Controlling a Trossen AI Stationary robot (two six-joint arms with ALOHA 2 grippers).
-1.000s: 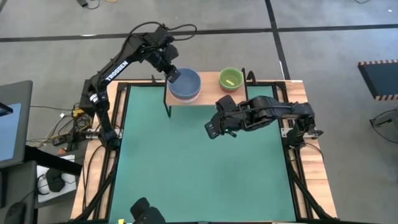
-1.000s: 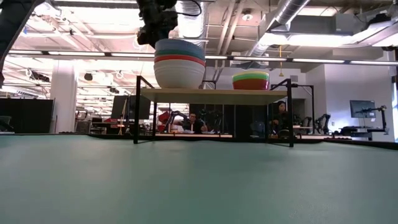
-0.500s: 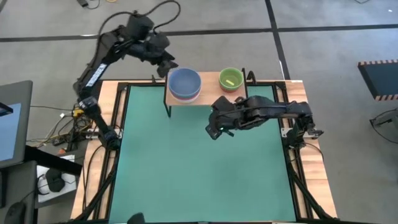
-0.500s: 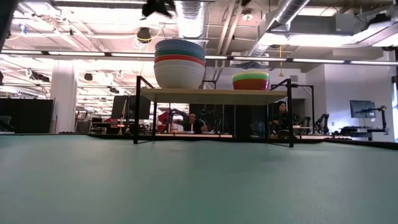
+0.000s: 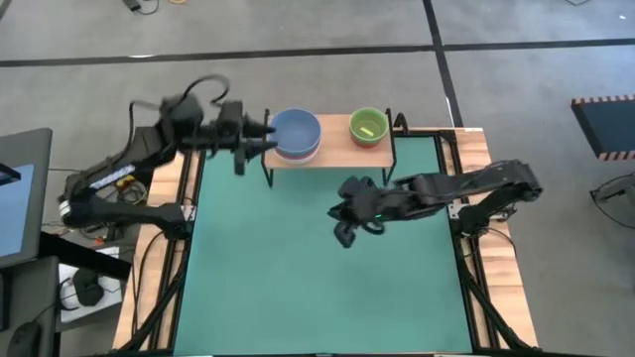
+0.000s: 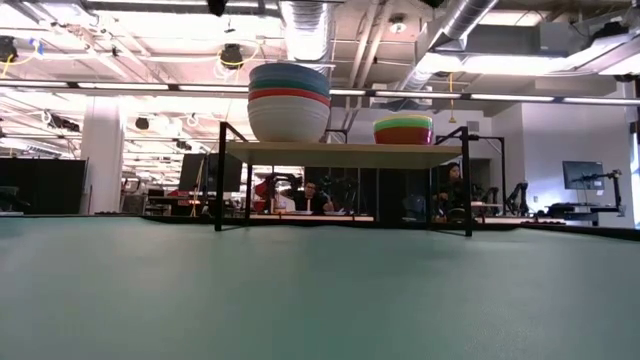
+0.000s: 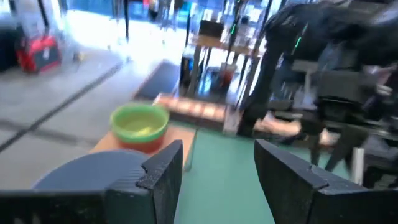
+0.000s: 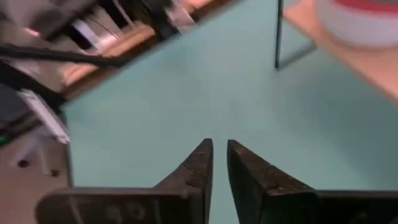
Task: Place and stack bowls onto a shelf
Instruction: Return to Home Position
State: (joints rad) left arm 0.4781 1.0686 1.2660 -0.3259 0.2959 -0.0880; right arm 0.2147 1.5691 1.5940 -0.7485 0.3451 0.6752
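The left gripper (image 5: pixel 260 145), fingers spread and empty, hangs at nine o'clock of the bowl stack (image 5: pixel 295 134) on the shelf (image 5: pixel 335 130); the right gripper (image 5: pixel 343 234), fingers pinched together, is farther off.

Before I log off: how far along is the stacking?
Done: two bowl stacks sit on the shelf, large stack topped pale blue, small stack green. In hand: nothing; left jaws open beside the shelf, right jaws shut over the mat. Left: no loose bowl in view.

Left gripper (image 5: pixel 266 141) half open, right gripper (image 5: pixel 342 236) nearly closed
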